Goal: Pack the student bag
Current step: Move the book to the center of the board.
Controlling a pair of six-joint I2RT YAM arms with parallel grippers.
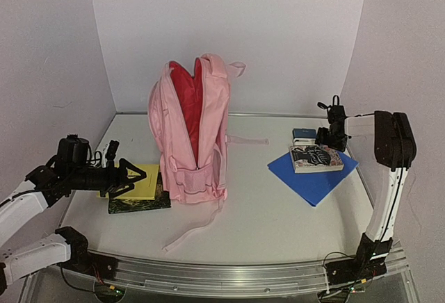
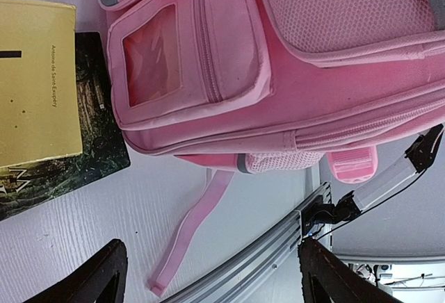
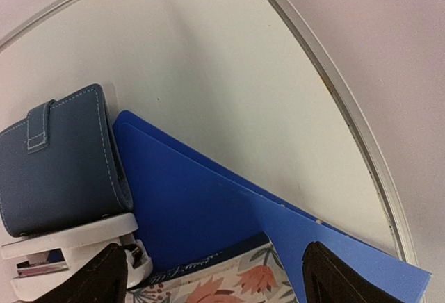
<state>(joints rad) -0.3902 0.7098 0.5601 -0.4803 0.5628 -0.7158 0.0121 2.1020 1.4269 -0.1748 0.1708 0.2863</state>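
Observation:
The light-pink student bag [image 1: 191,133] stands upright mid-table, its top unzipped and red lining showing; its front pockets fill the left wrist view [image 2: 278,60]. My left gripper [image 1: 135,173] is open and empty, just left of the bag, above a yellow book [image 1: 141,184] lying on a dark book [image 1: 139,204]. My right gripper [image 1: 325,140] is open and empty at the far right, above a floral-covered book [image 1: 316,158] on a blue folder [image 1: 313,174]. A navy wallet [image 1: 303,134] lies beside it, seen also in the right wrist view [image 3: 59,164].
A loose pink strap [image 1: 195,228] trails from the bag toward the near edge. The metal rail [image 1: 229,275] runs along the table front. White walls close the back and sides. A white object [image 3: 69,247] lies under the wallet's edge.

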